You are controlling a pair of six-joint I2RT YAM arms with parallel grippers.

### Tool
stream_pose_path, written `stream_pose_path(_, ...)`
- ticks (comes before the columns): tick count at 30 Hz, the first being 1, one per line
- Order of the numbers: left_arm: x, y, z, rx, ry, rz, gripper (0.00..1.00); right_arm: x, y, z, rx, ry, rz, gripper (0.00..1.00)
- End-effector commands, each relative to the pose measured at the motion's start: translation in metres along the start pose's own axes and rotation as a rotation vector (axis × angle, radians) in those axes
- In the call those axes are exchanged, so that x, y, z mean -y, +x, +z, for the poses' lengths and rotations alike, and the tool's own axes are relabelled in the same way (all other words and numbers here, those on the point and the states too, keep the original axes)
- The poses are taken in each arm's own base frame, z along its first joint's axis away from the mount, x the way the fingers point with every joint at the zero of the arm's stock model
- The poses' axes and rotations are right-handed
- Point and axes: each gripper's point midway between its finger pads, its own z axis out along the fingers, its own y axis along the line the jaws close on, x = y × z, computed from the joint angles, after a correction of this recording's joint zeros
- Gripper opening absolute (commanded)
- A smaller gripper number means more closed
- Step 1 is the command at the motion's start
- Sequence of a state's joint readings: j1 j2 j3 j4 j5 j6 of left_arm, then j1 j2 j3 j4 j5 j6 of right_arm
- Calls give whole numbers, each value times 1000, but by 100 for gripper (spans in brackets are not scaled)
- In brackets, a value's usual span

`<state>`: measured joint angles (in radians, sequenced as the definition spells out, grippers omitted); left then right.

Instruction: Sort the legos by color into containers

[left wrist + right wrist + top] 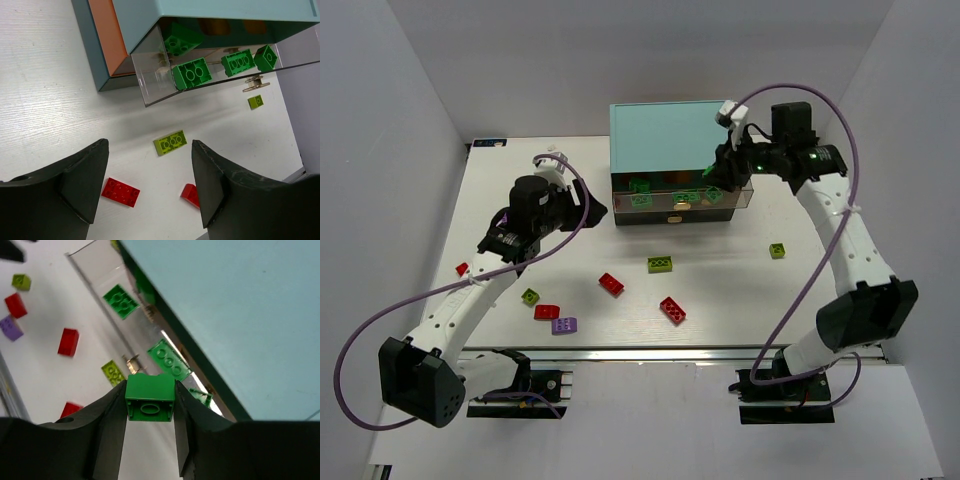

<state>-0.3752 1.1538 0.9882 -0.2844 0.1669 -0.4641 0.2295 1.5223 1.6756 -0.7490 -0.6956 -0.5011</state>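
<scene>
**Right gripper**: the jaws are clamped on one dark green studded plastic brick, one finger against each side face. In the top view this gripper hangs right of centre in the upper half of the frame, over the right end of the open drawer.

**Left gripper**: the jaws stand wide apart with nothing between them. In the top view it sits left of centre, just left of the cabinet and above the table.

**Containers:** one dark-framed box cabinet with a light teal top stands at upper centre. One shallow see-through drawer with a small cream knob is pulled out toward the lower edge of the frame. At least three dark green bricks lie inside it; reflections in the clear walls prevent an exact count.

**Loose bricks on the white table, top view:**
- Red: four, at and.
- Yellow-green: three, at and.
- Purple: one, just beside the red brick at lower left.

All eight lie below the cabinet in the frame, apart from the drawer.
</scene>
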Motion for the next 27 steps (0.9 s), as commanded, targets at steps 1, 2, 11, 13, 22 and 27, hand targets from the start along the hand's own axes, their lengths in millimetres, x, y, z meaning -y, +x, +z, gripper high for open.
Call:
stream_pose_path(1,14,-20,-13,59,34,8,77,36,-25,17,63,138,147,0)
stream_pose_path(2,12,-19,-14,61,28,6,77,40,-21,23,48,150,153,0)
stream_pose_path(11,7,-15,-26,84,4,-26,77,56,3,36,-22,228,179,37)
stream_pose_path(13,7,-15,-27,83,0,-28,77,53,4,33,-27,215,171,54)
stream_pose_path(22,7,-16,-27,82,-8,-33,77,34,-8,27,20,136,131,48)
stream_pose_path(27,5,-15,-31,83,-19,-36,75,-41,-28,11,165,-268,-196,0)
